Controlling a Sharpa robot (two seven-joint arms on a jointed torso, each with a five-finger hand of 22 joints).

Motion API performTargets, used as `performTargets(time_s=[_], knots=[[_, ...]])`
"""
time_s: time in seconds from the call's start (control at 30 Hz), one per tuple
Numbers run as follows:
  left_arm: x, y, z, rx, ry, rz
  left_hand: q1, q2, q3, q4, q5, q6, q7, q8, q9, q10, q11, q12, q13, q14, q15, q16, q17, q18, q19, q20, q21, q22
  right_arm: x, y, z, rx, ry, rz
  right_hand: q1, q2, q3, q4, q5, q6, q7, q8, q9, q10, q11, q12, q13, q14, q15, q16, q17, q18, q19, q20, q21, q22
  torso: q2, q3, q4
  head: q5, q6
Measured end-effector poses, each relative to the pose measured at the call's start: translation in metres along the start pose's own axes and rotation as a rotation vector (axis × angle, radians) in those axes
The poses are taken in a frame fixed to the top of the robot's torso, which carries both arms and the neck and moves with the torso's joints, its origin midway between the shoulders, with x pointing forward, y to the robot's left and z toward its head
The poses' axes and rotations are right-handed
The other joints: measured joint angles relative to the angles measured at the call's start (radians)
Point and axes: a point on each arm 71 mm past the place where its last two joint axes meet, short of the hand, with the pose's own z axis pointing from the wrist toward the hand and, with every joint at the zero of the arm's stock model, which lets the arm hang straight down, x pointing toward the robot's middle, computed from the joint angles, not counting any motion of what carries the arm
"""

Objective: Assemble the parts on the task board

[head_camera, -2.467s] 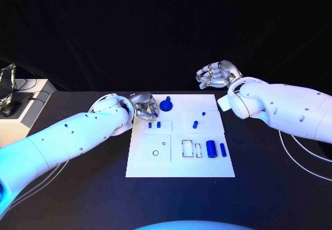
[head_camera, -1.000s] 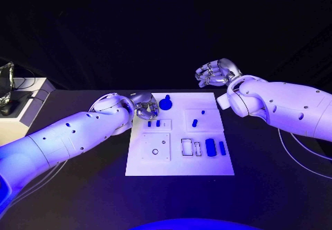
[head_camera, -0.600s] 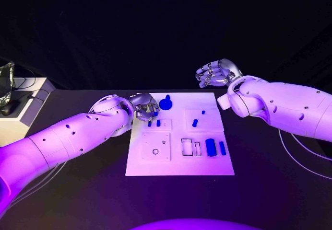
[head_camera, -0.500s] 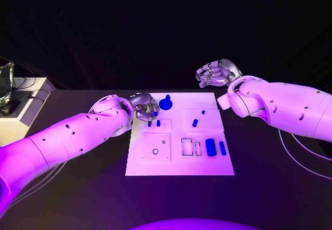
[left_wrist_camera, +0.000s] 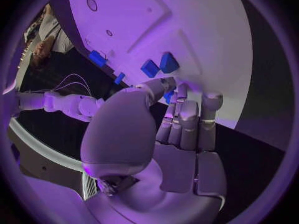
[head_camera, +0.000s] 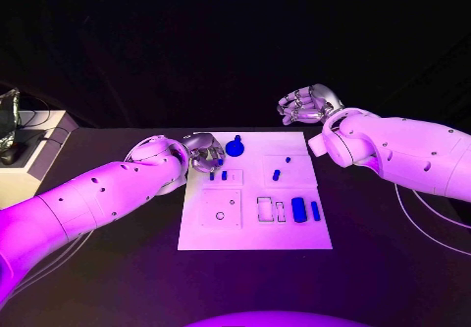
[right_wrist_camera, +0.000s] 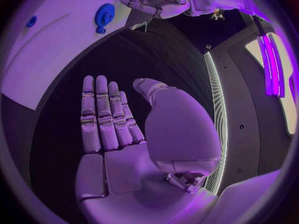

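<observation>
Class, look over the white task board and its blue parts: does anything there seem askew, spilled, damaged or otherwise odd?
Nothing stands out. The task board lies flat and square on the black table, the blue parts lie on it in orderly groups, and nothing looks broken or spilled. The left hand is at the board's far left corner; the right hand hangs open beyond it.

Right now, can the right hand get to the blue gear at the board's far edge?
Probably yes. The right hand hangs open beyond the task board's far right corner, nothing lies between it and the blue gear. The left hand crowds the gear's other side.
</observation>
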Motion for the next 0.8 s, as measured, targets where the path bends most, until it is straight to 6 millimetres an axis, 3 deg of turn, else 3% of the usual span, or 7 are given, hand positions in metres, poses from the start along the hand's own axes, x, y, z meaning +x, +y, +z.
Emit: performTargets(time_s=[0.27, 0.4, 0.53, 0.6, 0.73, 0.8], knots=[[-0.012, 0.016, -0.005, -0.035, -0.034, -0.01, 0.0, 0.0, -0.006, -0.006, 0.0, 0.0, 0.0, 0.0, -0.007, -0.052, 0.013, 0.005, 0.01, -0.022, 0.01, -0.005, -0.032, 0.0, -0.018, 0.01, -0.017, -0.021, -0.004, -0.004, -0.002, -0.003, 0.023, -0.031, 0.012, -0.012, 0.012, -0.029, -0.01, 0.009, 0.002, -0.005, -0.001, 0.004, -0.003, 0.0, -0.015, 0.015, -0.004, 0.0, 0.0, 0.0, 0.006, -0.006, 0.005, -0.008, -0.001, 0.0, 0.0, -0.002, 0.005], [-0.019, 0.024, -0.008, -0.05, -0.07, -0.036, 0.0, 0.0, -0.01, -0.001, 0.0, 0.0, 0.0, 0.0, -0.01, -0.084, 0.02, 0.01, 0.01, -0.038, 0.016, -0.012, -0.062, 0.0, -0.038, 0.016, -0.031, -0.04, -0.006, -0.006, -0.004, -0.013, 0.045, -0.076, 0.047, -0.013, 0.009, -0.076, -0.033, 0.041, -0.017, -0.012, -0.005, 0.02, -0.017, -0.021, -0.037, 0.151, -0.044, 0.057, 0.029, 0.0, 0.123, -0.054, 0.085, 0.023, -0.001, 0.0, 0.0003, -0.003, 0.007], [-0.025, 0.031, -0.01, -0.059, -0.1, -0.092, -0.006, -0.006, -0.016, 0.005, 0.0, 0.005, 0.005, 0.0, -0.012, -0.095, 0.023, 0.01, 0.01, -0.04, 0.018, -0.012, -0.07, 0.0, -0.041, 0.019, -0.036, -0.046, -0.008, -0.008, -0.006, -0.024, 0.071, -0.126, 0.053, -0.008, -0.005, -0.099, -0.037, 0.069, -0.029, -0.03, -0.015, 0.044, -0.034, -0.045, -0.041, 0.248, -0.071, 0.105, 0.063, 0.0, 0.187, -0.09, 0.163, 0.072, -0.002, 0.0001, 0.0006, -0.003, 0.011], [-0.026, 0.033, -0.011, -0.063, -0.11, -0.119, -0.008, -0.008, -0.02, 0.009, 0.0, 0.006, 0.006, 0.0, -0.013, -0.1, 0.025, 0.011, 0.01, -0.042, 0.02, -0.012, -0.073, 0.0, -0.042, 0.02, -0.041, -0.049, -0.008, -0.009, -0.007, -0.027, 0.08, -0.145, 0.053, -0.008, -0.006, -0.103, -0.037, 0.078, -0.031, -0.036, -0.018, 0.049, -0.039, -0.053, -0.041, 0.27, -0.076, 0.12, 0.076, 0.0, 0.196, -0.099, 0.185, 0.088, -0.002, -0.0002, 0.0005, -0.003, 0.013], [-0.033, 0.042, -0.015, -0.077, -0.137, -0.204, -0.016, 0.0, -0.021, 0.021, 0.0, 0.03, 0.03, 0.01, -0.013, -0.1, 0.025, 0.029, 0.011, -0.052, 0.019, -0.013, -0.094, 0.0, -0.057, 0.021, -0.054, -0.065, -0.01, -0.013, -0.011, -0.036, 0.107, -0.21, 0.057, -0.004, 0.002, -0.124, -0.037, 0.111, -0.041, -0.058, -0.028, 0.089, -0.051, -0.088, -0.041, 0.326, -0.093, 0.228, 0.151, 0.0, 0.232, -0.121, 0.289, 0.169, -0.002, -0.0005, 0.0001, -0.004, 0.017], [-0.036, 0.048, -0.019, -0.087, -0.152, -0.255, -0.007, 0.009, -0.012, 0.026, 0.0, 0.059, 0.046, 0.028, -0.01, -0.076, 0.014, 0.053, 0.018, -0.055, 0.015, -0.016, -0.098, 0.0, -0.057, 0.021, -0.054, -0.067, -0.012, -0.015, -0.013, -0.041, 0.12, -0.25, 0.057, -0.004, 0.015, -0.137, -0.037, 0.13, -0.047, -0.07, -0.03, 0.114, -0.056, -0.111, -0.041, 0.329, -0.097, 0.311, 0.207, 0.0, 0.235, -0.124, 0.356, 0.227, -0.001, -0.0002, 0.0, -0.007, 0.02]])
